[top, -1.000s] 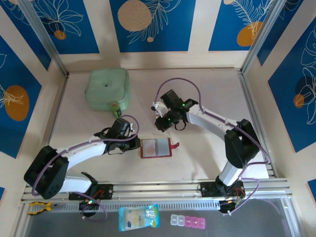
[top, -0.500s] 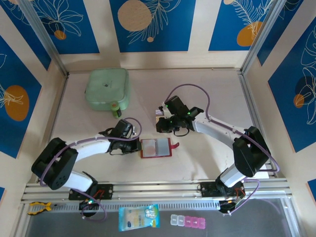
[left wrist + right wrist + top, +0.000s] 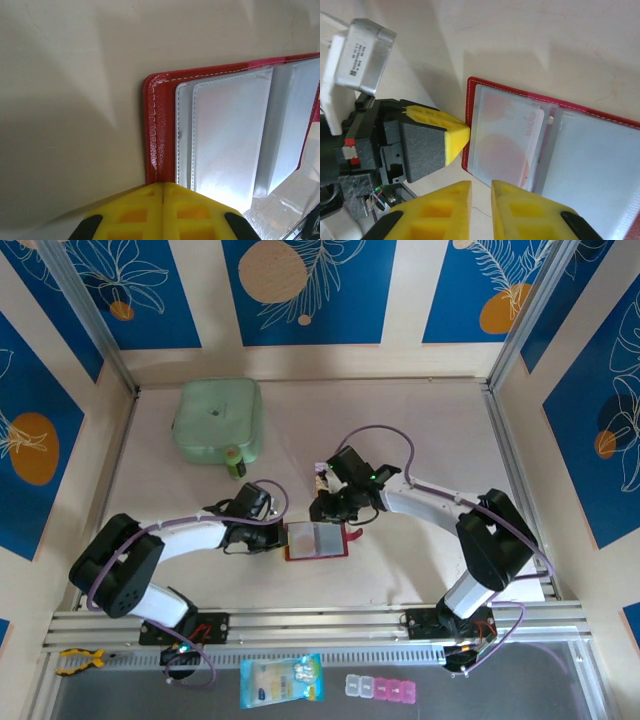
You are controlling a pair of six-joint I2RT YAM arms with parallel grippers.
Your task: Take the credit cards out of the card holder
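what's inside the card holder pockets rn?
In the open card holder, one credit card with pink-red circles shows through a clear pocket. The neighbouring pocket looks plain grey. Any cards stacked beneath are covered, so the count is unknown.

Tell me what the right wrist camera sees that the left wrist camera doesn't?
Right wrist view: a card with pink-red print tucked in a clear pocket, and the left gripper, its shut yellow tip at the card holder edge. Left wrist view: the holder's white stitching up close, and shiny pockets whose contents I can't make out. Both: the open red holder lying on the pale table.
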